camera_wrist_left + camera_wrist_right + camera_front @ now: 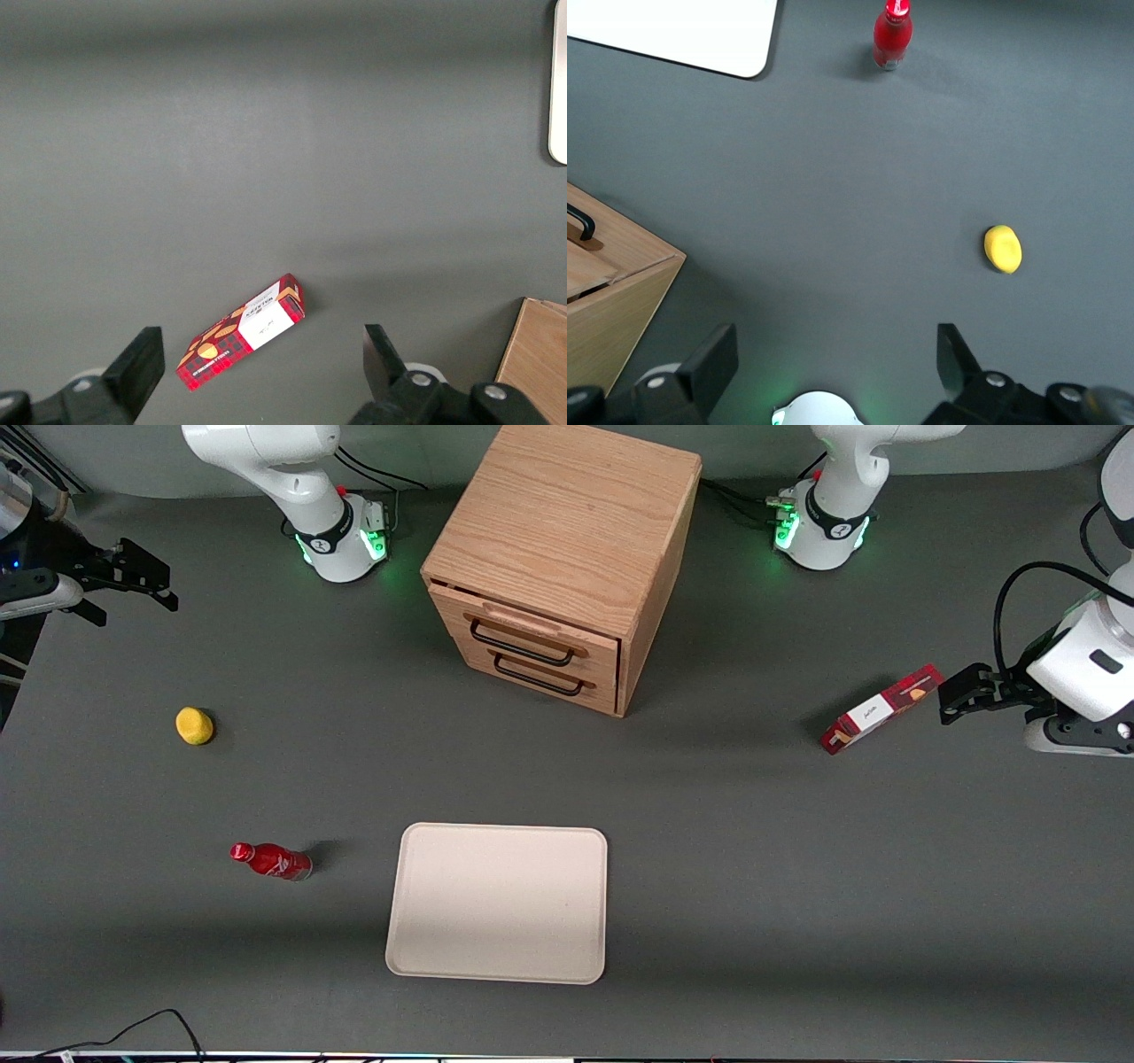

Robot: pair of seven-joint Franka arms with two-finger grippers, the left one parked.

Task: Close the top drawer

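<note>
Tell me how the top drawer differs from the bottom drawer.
The top drawer sticks out slightly from the cabinet; the bottom drawer sits farther in. The top one lies above, and its front edge shows. Both are light oak with black bar handles. The pincer is open, toward the working arm's end.

Small light oak cabinet with its shallow top drawer [523, 633] pulled slightly out.

The drawer is the upper of two matching fronts, each with a black wire bar handle [521, 646]. It juts a little past the cabinet's face, with a thin dark gap under the cabinet's top board. The right arm's gripper [133, 576] hangs open above the table, well apart from the drawer toward the working arm's end.
</note>
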